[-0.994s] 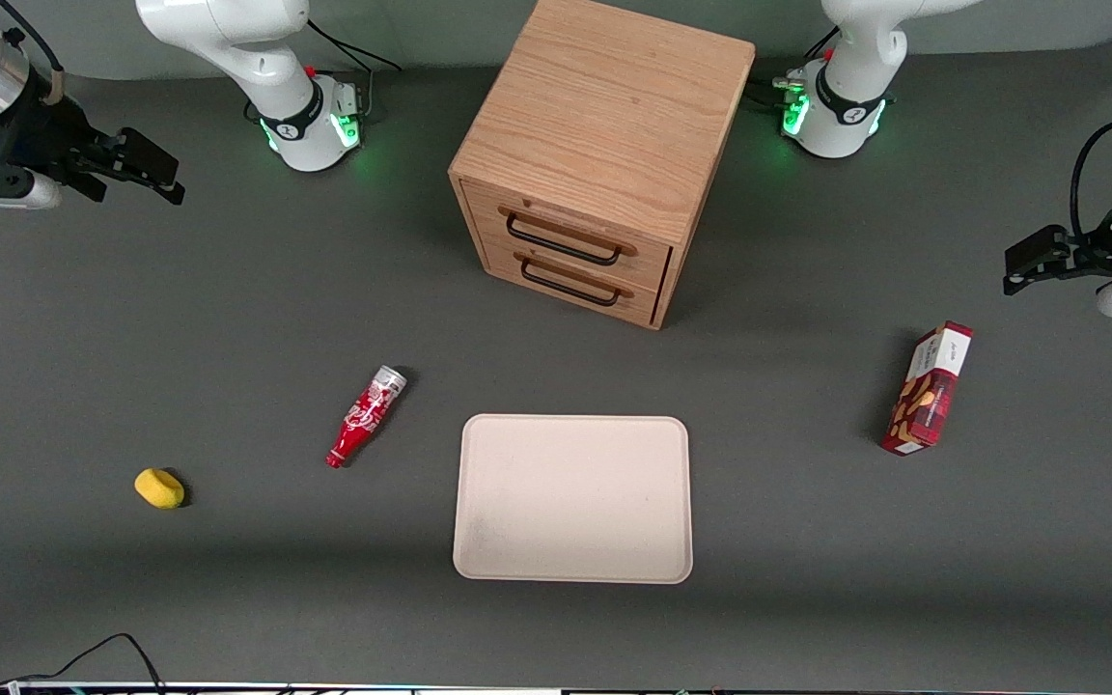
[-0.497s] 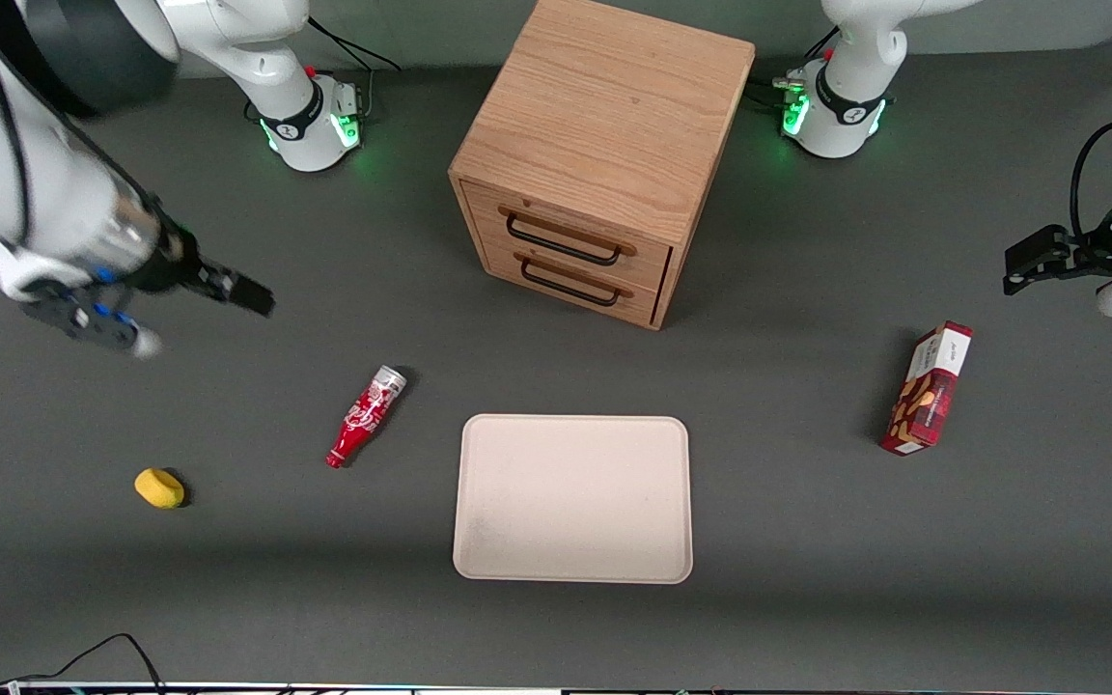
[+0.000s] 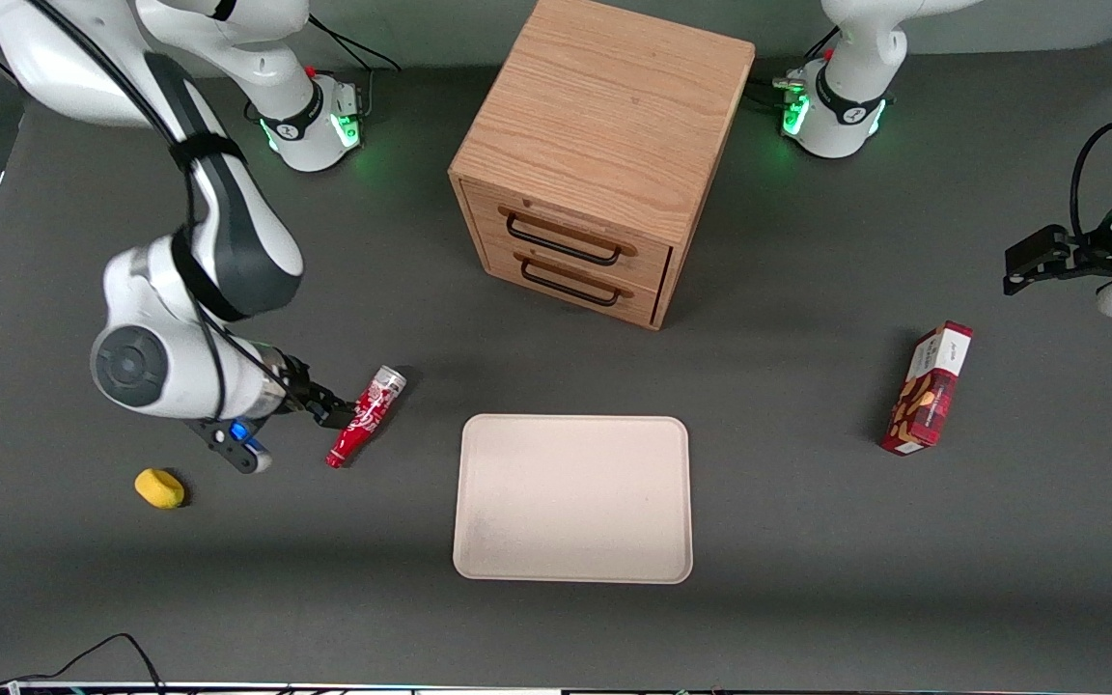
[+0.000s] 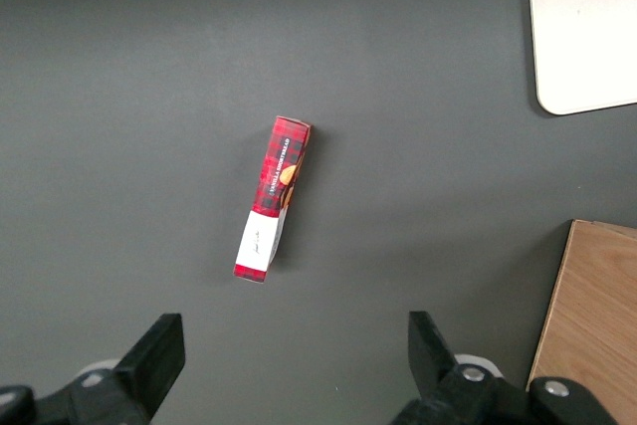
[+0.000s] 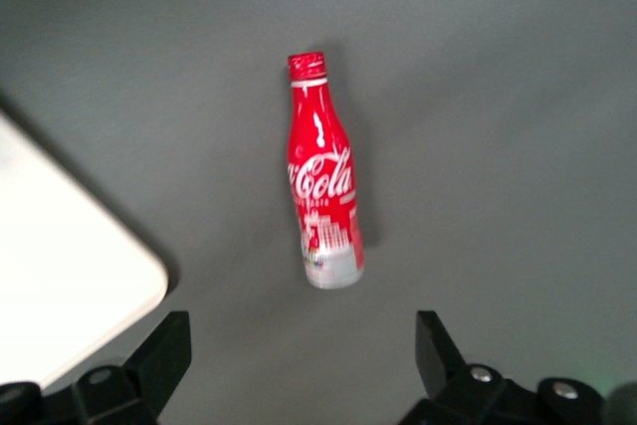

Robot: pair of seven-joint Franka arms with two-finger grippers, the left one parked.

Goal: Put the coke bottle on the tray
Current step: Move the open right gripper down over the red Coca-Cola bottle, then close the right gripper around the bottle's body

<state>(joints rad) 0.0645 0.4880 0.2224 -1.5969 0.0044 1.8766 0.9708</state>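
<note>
Right wrist view: the end effector is seen with its two fingers spread wide and nothing held between them. The coke bottle is framed just ahead of the open fingers, lying on its side on the grey bench, and a rounded corner of the tray is seen near it but not touching.

In the front view, the end effector is found well above the bench, just to one side of the bottle. No contact can be made out. The bottle is laid slantwise, with its red cap nearer the camera and its silver base farther off. It lies beside the tray, toward the working arm's end of the bench, with a strip of bare bench between them. A small yellow object lies farther out toward the same end, well apart from the bottle.

The bottle is judged to be light and stiff, but smooth and round, so it may roll or slip if nudged from one side. The best hold is judged to be across the broad lettered body, with the fingers squeezing at right angles to its length. The narrow neck would be a poorer grip, as the bottle could swing from it.
</note>
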